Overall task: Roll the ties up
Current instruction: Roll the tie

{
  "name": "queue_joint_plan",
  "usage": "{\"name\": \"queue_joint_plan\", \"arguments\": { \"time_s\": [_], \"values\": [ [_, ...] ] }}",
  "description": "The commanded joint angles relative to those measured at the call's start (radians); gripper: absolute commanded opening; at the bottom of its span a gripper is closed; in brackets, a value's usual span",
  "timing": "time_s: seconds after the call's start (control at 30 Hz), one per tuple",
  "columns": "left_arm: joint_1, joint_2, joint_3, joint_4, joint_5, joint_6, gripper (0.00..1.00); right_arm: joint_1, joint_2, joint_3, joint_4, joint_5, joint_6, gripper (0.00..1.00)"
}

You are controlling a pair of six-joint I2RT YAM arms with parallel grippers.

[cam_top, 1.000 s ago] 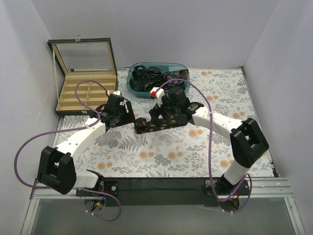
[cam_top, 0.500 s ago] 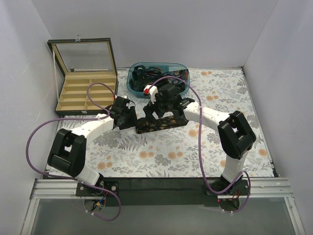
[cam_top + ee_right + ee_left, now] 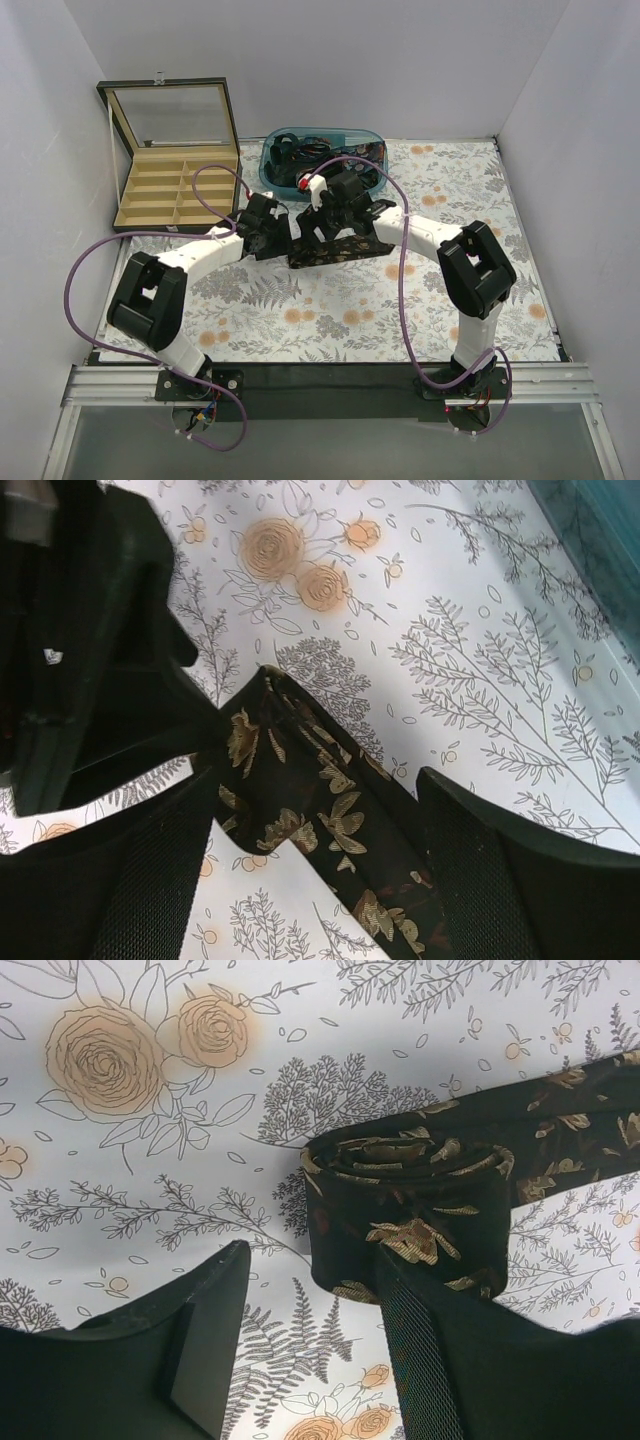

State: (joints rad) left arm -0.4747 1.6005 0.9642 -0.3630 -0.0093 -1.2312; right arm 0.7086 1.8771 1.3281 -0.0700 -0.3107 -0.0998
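Observation:
One tie (image 3: pixel 350 246), black with gold leaf patterning, lies across the floral cloth mid-table. Its left end is wound into a small roll (image 3: pixel 405 1195). My left gripper (image 3: pixel 274 228) is at that end. In the left wrist view the left gripper (image 3: pixel 312 1252) is open with only cloth between its fingers, and its right finger (image 3: pixel 430 1360) rests against the roll. My right gripper (image 3: pixel 322 232) is just right of it. In the right wrist view the right gripper (image 3: pixel 318 775) is open and straddles the tie's flat band (image 3: pixel 320 820).
An open wooden box (image 3: pixel 170 190) with compartments stands at the back left. A teal bin (image 3: pixel 268 172) holding more dark ties sits behind the grippers. Purple cables (image 3: pixel 215 175) loop over both arms. The left gripper's black body (image 3: pixel 90 630) fills the right wrist view's upper left.
My left arm has swung right, bringing its gripper up to the tie's rolled end, and its jaws have narrowed. The right gripper has shifted slightly left and its jaws have narrowed a little.

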Motion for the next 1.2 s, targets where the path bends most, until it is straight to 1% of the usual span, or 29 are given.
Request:
{"name": "queue_joint_plan", "arguments": {
  "time_s": [0.0,0.23,0.27,0.4,0.5,0.53,0.6,0.63,0.67,0.77,0.87,1.1,1.17],
  "values": [
    [-0.015,0.003,0.041,0.01,0.002,-0.001,0.49,-0.027,0.027,0.034,0.03,-0.021,0.061,0.72],
    [-0.022,0.019,0.056,0.01,0.002,-0.005,0.5,-0.058,0.076,-0.001,0.059,-0.056,0.094,0.65],
    [-0.022,0.019,0.054,0.009,0.002,-0.007,0.5,-0.061,0.079,-0.009,0.061,-0.059,0.119,0.64],
    [-0.024,0.009,0.05,0.01,0.002,-0.022,0.51,-0.099,0.08,-0.064,0.124,-0.094,0.147,0.6],
    [-0.022,-0.004,0.033,0.033,0.008,-0.046,0.56,-0.118,0.076,-0.108,0.153,-0.122,0.155,0.59],
    [-0.022,-0.013,0.027,0.042,0.008,-0.054,0.61,-0.118,0.074,-0.113,0.156,-0.125,0.153,0.59],
    [-0.022,-0.02,0.001,0.076,0.008,-0.08,0.67,-0.121,0.07,-0.135,0.171,-0.133,0.152,0.58],
    [-0.022,-0.028,-0.008,0.087,0.04,-0.089,0.69,-0.123,0.07,-0.144,0.176,-0.134,0.153,0.58],
    [-0.021,-0.028,-0.016,0.101,0.043,-0.097,0.73,-0.123,0.068,-0.155,0.182,-0.134,0.156,0.58],
    [-0.013,-0.036,-0.047,0.154,0.066,-0.126,0.77,-0.133,0.067,-0.178,0.202,-0.136,0.17,0.58],
    [0.001,-0.036,-0.082,0.202,0.106,-0.14,0.77,-0.144,0.071,-0.187,0.214,-0.146,0.186,0.57],
    [0.01,-0.002,-0.136,0.387,0.195,-0.134,0.77,-0.162,0.083,-0.208,0.257,-0.194,0.221,0.57],
    [0.01,-0.001,-0.142,0.404,0.201,-0.123,0.77,-0.166,0.082,-0.208,0.259,-0.206,0.222,0.57]
  ]
}}
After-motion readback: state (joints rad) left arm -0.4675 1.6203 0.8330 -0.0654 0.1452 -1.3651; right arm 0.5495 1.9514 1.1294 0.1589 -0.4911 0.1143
